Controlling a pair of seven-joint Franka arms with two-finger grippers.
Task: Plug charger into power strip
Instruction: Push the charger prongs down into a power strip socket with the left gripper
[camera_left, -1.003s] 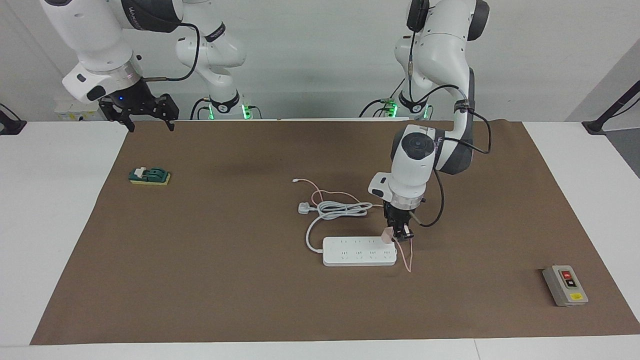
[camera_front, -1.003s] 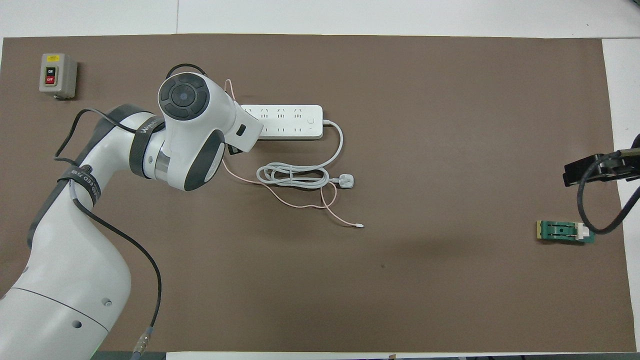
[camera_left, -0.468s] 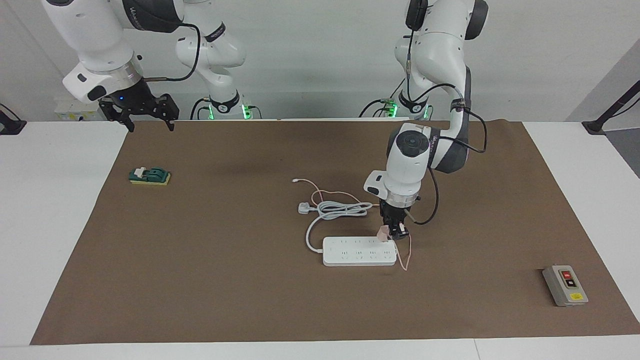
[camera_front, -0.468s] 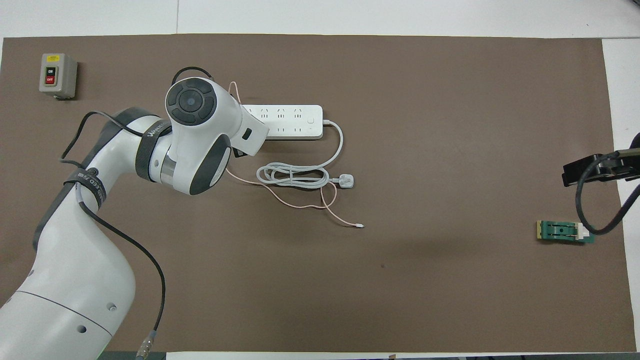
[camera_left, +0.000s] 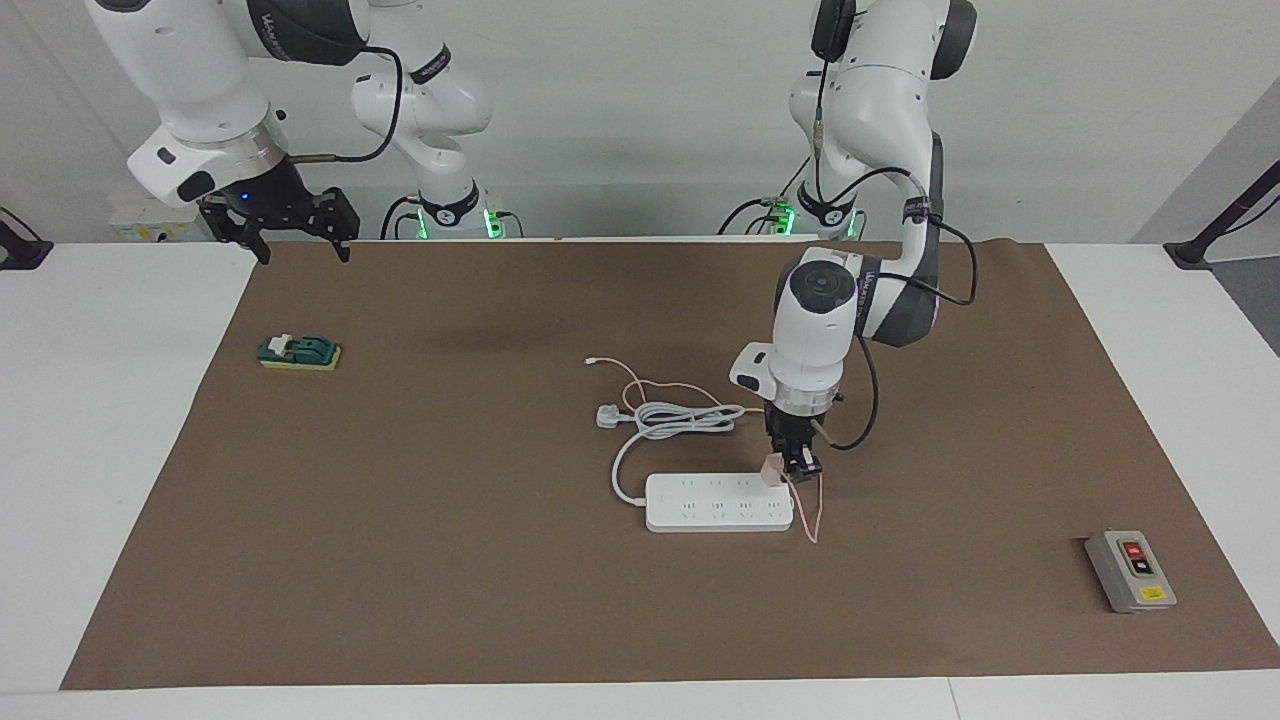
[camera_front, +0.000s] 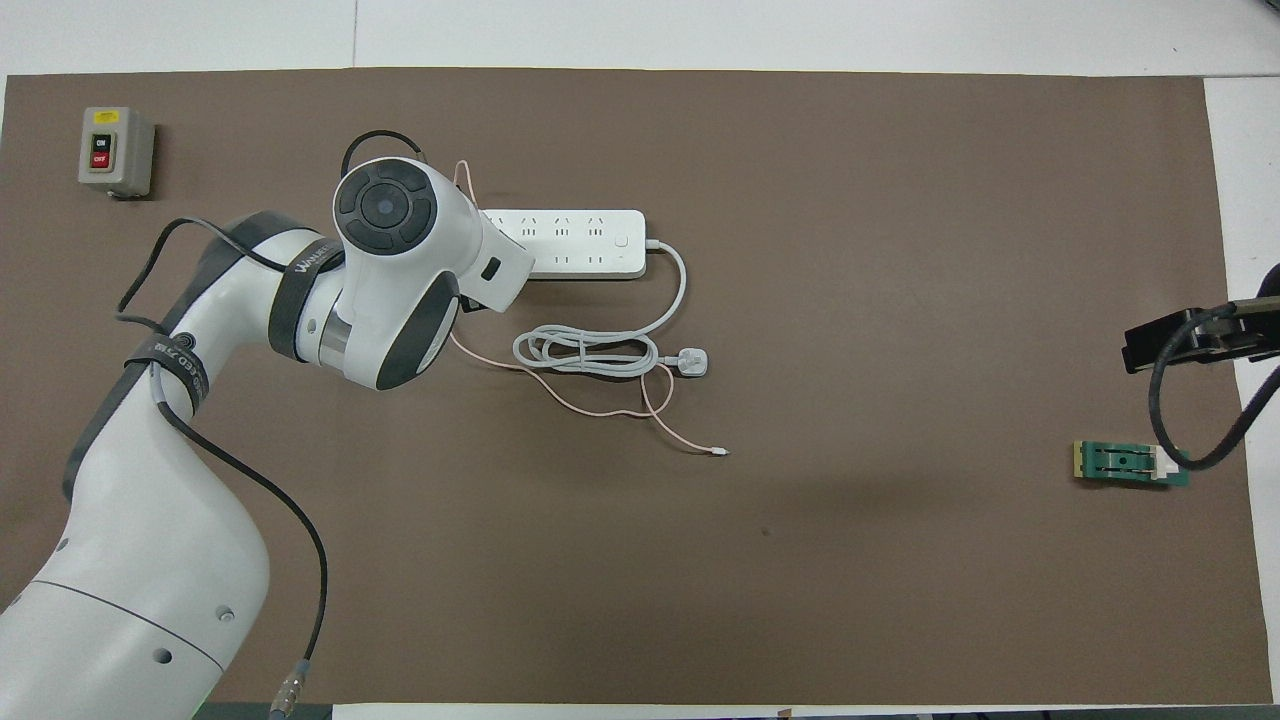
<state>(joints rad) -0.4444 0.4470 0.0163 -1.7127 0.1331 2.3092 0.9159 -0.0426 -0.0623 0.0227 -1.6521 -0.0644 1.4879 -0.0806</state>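
The white power strip (camera_left: 718, 502) lies flat on the brown mat, also in the overhead view (camera_front: 580, 243). My left gripper (camera_left: 790, 468) points down over the strip's end toward the left arm's side and is shut on the pale pink charger (camera_left: 772, 469), held just above the strip's row nearer the robots. Its thin pink cable (camera_left: 812, 510) hangs down past the strip's end and runs across the mat (camera_front: 600, 405). In the overhead view the left arm's wrist hides the charger. My right gripper (camera_left: 290, 240) waits open, up over the mat's edge at the right arm's end.
The strip's thick white coiled cord (camera_left: 680, 418) with its three-pin plug (camera_left: 607, 416) lies nearer the robots than the strip. A grey button box (camera_left: 1130, 572) sits toward the left arm's end. A green and yellow switch block (camera_left: 300, 352) sits toward the right arm's end.
My left gripper with the charger has hardly moved since half a second ago. The right arm has not moved.
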